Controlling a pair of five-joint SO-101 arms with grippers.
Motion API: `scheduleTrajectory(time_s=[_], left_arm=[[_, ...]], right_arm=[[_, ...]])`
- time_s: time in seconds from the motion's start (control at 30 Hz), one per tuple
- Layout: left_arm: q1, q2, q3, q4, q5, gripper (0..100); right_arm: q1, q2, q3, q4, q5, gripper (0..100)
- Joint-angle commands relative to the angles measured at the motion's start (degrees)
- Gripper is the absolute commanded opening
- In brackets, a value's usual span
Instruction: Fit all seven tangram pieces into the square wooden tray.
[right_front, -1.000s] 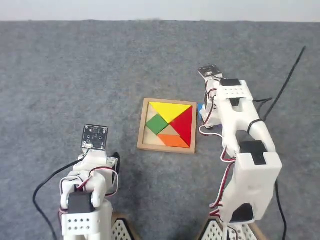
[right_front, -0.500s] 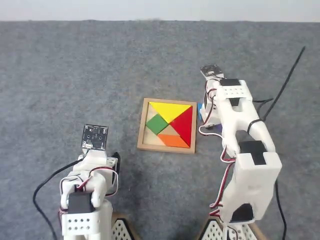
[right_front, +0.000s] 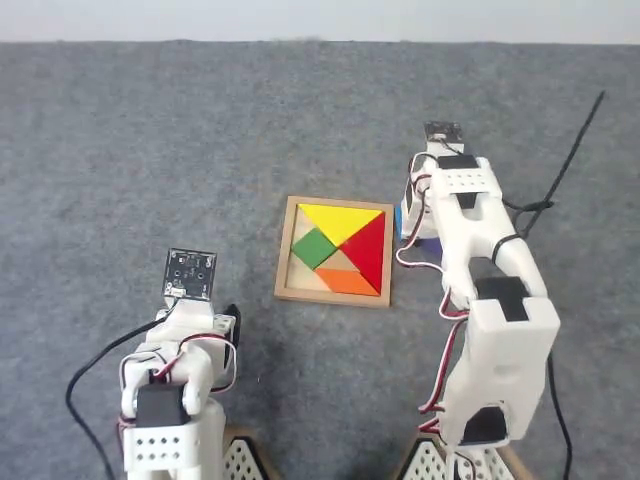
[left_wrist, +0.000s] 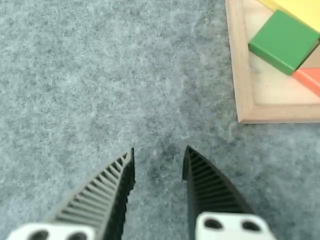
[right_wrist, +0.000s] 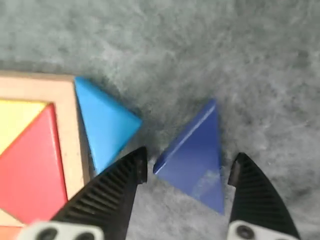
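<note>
Lower left in the high view, the left gripper (left_wrist: 159, 150) hangs over grey carpet (right_front: 150, 150), jaws parted and holding nothing. At centre frame lies the square wooden tray (right_front: 283, 262), holding a yellow triangle (right_front: 340, 220), red triangle (right_front: 372, 250), green square (right_front: 313, 248) and orange piece (right_front: 348, 282). Just right of it, a light blue triangle (right_wrist: 105, 122) touches the rim from outside. Beside that, the right gripper (right_wrist: 190, 154) stands spread wide astride a dark blue triangle (right_wrist: 197, 145).
</note>
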Motion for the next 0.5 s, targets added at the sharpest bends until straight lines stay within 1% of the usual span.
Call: scheduleTrajectory(time_s=[0.0, 0.2, 0.37, 0.47], left_arm=[[0.09, -1.58, -0.48, 0.53, -0.35, 15], [0.09, -1.58, -0.48, 0.53, -0.35, 15], [0.09, -1.58, -0.48, 0.53, -0.35, 15], [0.09, -1.58, -0.48, 0.53, -0.35, 15]], right_arm=[[0.31, -0.31, -2.99, -0.92, -1.32, 27.0], [0.31, 0.75, -2.90, -0.40, -1.32, 26.5], [0.57, 0.40, -2.73, -0.13, -0.79, 15.7], [0.40, 0.31, -2.99, 2.24, -0.70, 14.5]])
